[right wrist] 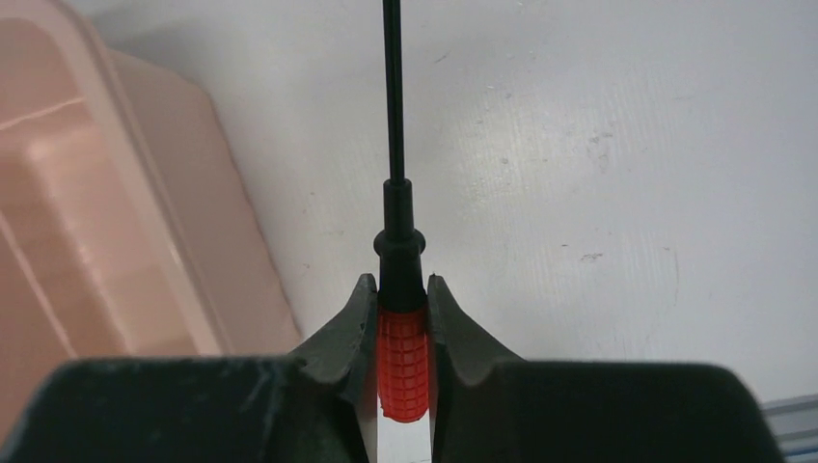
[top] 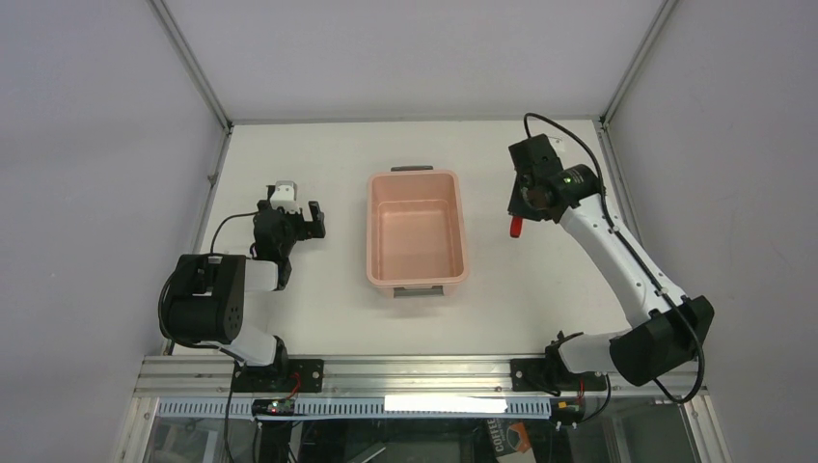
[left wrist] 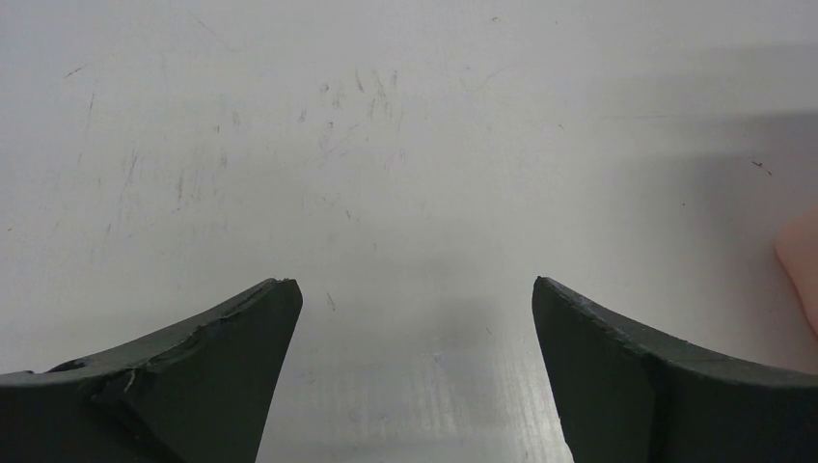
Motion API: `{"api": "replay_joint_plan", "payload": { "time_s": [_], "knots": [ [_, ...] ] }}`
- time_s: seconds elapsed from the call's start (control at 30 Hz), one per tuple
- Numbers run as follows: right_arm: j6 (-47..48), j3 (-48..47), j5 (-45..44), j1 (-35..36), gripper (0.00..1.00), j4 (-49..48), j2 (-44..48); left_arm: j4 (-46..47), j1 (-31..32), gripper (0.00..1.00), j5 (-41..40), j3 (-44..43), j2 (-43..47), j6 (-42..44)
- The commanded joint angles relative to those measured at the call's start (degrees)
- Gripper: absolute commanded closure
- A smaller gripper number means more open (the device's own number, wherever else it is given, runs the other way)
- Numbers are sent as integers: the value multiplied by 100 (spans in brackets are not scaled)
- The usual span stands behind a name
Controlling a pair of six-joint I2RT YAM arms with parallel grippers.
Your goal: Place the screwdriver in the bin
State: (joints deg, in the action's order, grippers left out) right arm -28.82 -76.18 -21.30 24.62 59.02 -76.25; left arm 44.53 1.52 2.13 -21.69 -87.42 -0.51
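Note:
The salmon-pink bin (top: 463,231) stands in the middle of the table, its inside bare. My right gripper (right wrist: 399,289) is shut on the screwdriver (right wrist: 401,362), pinching its red ribbed handle; the thin dark shaft points to the top of the right wrist view. In the top view the right gripper (top: 522,210) is to the right of the bin, and the red handle (top: 516,228) shows below it. The bin's wall (right wrist: 106,222) fills the left of the right wrist view. My left gripper (left wrist: 415,289) is open and empty over bare table, left of the bin (top: 307,224).
A sliver of the bin's corner (left wrist: 803,270) shows at the right edge of the left wrist view. Metal frame rails line the table's left and right edges (top: 214,164).

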Motion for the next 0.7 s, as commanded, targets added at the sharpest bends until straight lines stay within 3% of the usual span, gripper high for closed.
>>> {"api": "replay_joint_plan", "payload": {
  "time_s": [0.0, 0.3, 0.67],
  "knots": [
    [9, -668, 1046, 140, 100, 315, 70, 161, 32, 1, 110, -13, 113, -21],
    [-438, -1127, 2085, 1114, 100, -510, -514, 161, 31, 1, 114, -17, 111, -28],
    [-892, -1340, 967, 2174, 100, -1129, -1739, 161, 33, 1, 112, -17, 111, -23]
  ]
}}
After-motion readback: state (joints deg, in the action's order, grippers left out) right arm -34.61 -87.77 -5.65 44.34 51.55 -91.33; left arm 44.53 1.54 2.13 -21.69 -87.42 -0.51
